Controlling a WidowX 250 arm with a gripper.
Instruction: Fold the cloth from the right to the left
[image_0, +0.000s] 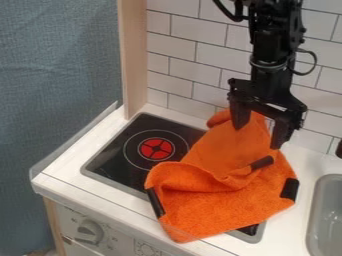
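My hand hangs over the back of the cloth, its fingers spread wide, with a raised orange fold between them. Neither side looks closed on it; from this angle I can't be sure how deep the fabric sits between the tips. The cloth lies rumpled across the stove and onto the white counter, its far end bunched up near the tiled wall, its front edge flatter.

I judge the fold to be only partly made, so the step in hand is a sound hold on the right side. I'd want a single layer near the right edge, by the dark patch, pinched firmly but without scooping up what lies underneath. Then a low lift, a slow sweep to the left, and a gentle lowering so the layers settle flat. Pulling high or fast would likely drag the whole cloth along rather than turn it over. It looks soft and thick, so it may crease, and a shallow pinch could slip.
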